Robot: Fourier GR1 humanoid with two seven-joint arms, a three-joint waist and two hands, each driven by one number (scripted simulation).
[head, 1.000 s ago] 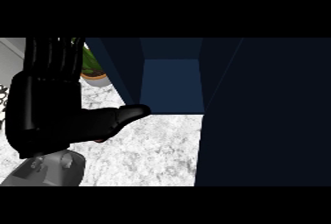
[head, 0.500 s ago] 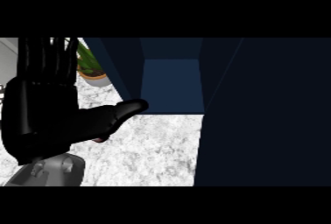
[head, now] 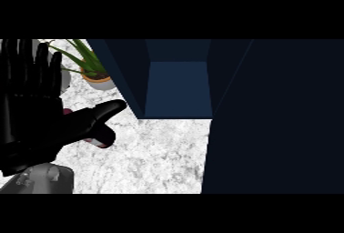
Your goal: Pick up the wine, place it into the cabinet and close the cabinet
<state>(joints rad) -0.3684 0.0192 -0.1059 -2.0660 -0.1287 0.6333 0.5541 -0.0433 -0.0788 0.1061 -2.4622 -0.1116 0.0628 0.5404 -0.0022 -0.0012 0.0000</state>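
- Fingers (head: pixel 32 63) of the left hand (head: pixel 40 118) are held straight and spread wide, pointing up the view, with the thumb (head: pixel 101 111) stretched out toward the cabinet (head: pixel 178 88); nothing is gripped.
- Just beneath the thumb a small dark-red and pale shape (head: pixel 99 142) is glimpsed, judged to be part of the wine; most of it is hidden by the palm, so its long axis cannot be told.
- That shape lies on the counter (head: pixel 154 154), under the hand's thumb side and left of the cabinet's opening.
- Only the left hand is seen; the right hand is not in view, so the left is judged the nearer of the 2.
- An open blue interior is shown by the cabinet, with a dark panel (head: pixel 275 118), probably its door, filling the view's right.
- A potted plant (head: pixel 91 68) stands behind the hand, beside the cabinet's left wall.
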